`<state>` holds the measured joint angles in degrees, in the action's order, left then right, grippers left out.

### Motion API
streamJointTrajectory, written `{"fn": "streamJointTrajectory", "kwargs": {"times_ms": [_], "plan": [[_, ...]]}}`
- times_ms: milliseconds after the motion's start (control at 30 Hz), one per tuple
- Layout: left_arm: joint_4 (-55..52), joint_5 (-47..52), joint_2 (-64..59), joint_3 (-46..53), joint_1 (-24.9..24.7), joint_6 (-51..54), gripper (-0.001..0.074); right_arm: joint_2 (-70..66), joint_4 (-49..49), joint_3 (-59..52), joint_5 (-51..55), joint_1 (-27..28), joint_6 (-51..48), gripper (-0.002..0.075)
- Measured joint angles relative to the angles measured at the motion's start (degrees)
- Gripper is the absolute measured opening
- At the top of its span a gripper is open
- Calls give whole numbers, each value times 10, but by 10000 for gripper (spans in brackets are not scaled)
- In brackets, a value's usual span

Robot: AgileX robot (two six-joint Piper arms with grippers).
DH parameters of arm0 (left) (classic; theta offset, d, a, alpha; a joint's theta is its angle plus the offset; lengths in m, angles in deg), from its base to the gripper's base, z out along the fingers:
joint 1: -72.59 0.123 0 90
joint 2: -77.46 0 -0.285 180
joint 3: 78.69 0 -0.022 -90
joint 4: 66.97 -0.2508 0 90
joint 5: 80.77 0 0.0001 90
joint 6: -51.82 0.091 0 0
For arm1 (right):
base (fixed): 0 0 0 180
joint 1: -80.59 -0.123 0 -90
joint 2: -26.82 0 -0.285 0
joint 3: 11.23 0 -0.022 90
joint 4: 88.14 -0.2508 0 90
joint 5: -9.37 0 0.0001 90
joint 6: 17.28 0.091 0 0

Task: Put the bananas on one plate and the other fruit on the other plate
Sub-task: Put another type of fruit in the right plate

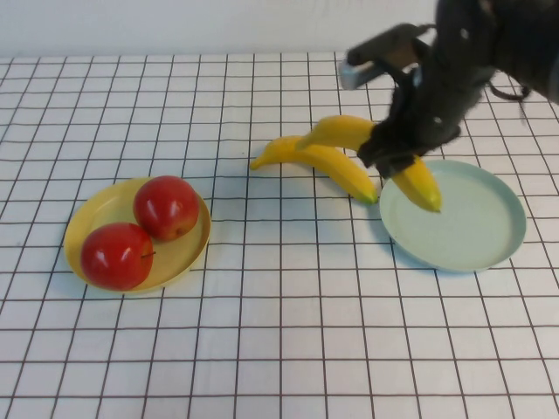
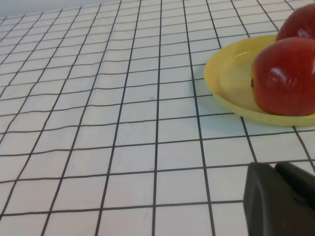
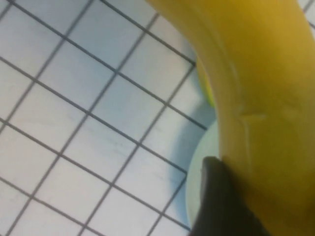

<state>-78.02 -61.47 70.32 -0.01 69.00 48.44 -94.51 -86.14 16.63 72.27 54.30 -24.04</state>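
Over blue-green plate [image 1: 472, 236], right gripper [image 1: 393, 161] clamps banana [image 1: 349, 131]; left gripper [image 2: 280, 201] parked.

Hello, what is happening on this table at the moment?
The robot sorts fruit. Both red apples sit on the yellow plate. The right gripper is shut on one banana, holding it over the left edge of the blue-green plate. The second banana lies on the table, its tip at that plate's rim. The left gripper waits low near the yellow plate.

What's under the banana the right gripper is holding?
The held banana, in the right gripper, hangs over the blue-green plate; the other banana lies alongside, whether underneath is hidden. Left gripper sits near the yellow plate.
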Motion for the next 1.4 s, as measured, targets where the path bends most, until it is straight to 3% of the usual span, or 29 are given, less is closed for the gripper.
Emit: {"fn": "streamJointTrajectory", "kwargs": {"times_ms": [267, 400, 700, 967, 1200, 1400], "plan": [[0, 0, 0, 0, 0, 0, -2, 115, -4, -279, -169, 72, 91, 323], [0, 0, 0, 0, 0, 0, -2, 119, -20, -326, -202, 115, 93, 323], [0, 0, 0, 0, 0, 0, -2, 91, -30, -332, -269, 164, 94, 324], [0, 0, 0, 0, 0, 0, -2, 54, -58, -332, -296, 165, 95, 514], [0, 0, 0, 0, 0, 0, -2, 84, -57, -268, -301, 134, 92, 505], [0, 0, 0, 0, 0, 0, -2, 50, -52, -137, -245, 82, 9, 502]]}}
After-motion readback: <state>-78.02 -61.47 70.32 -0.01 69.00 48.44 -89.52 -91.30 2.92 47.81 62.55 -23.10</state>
